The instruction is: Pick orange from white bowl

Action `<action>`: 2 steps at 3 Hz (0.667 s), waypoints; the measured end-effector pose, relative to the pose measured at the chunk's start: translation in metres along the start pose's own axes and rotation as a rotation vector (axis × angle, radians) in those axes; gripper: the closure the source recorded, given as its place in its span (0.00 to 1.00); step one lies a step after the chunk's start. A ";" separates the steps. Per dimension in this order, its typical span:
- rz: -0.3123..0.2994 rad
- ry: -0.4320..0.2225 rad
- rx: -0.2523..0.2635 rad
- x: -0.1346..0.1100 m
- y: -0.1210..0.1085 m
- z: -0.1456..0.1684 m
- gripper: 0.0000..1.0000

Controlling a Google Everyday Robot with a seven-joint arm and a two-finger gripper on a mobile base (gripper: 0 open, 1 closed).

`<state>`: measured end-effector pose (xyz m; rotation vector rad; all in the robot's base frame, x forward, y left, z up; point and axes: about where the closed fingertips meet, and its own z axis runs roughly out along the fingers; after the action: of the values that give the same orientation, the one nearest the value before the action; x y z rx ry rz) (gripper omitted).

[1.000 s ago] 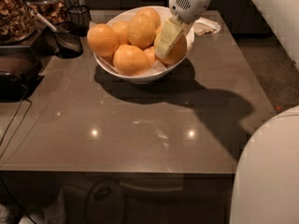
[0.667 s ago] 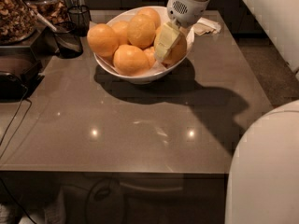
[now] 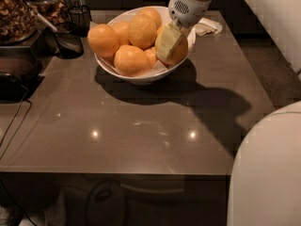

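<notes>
The white bowl (image 3: 141, 76) stands at the far middle of the table, filled with several orange fruits. A pale, yellowish finger of my gripper lies near the top of the pile, with deeper orange fruits to its left (image 3: 103, 39) and in front (image 3: 131, 59). My gripper (image 3: 168, 41) reaches down from the top right into the right side of the bowl. It sits against a fruit (image 3: 181, 53) there, which it mostly hides. That fruit lies between the gripper's closing fingers.
A dark wire basket (image 3: 69, 40) and a jar of nuts (image 3: 14, 13) stand at the far left. A dark appliance (image 3: 14, 72) with a cable sits at the left edge. A crumpled napkin (image 3: 207, 27) lies to the right of the bowl. My white body (image 3: 268, 173) fills the lower right.
The gripper has stayed at the right side of the bowl, shifting only slightly. My white body at the lower right has crept a little to the left.
</notes>
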<state>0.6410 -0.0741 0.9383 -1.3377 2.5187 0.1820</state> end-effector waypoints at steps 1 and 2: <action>-0.042 -0.044 0.004 -0.004 0.005 -0.010 0.94; -0.068 -0.069 0.005 -0.005 0.008 -0.017 1.00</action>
<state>0.6339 -0.0695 0.9558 -1.3880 2.4122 0.2035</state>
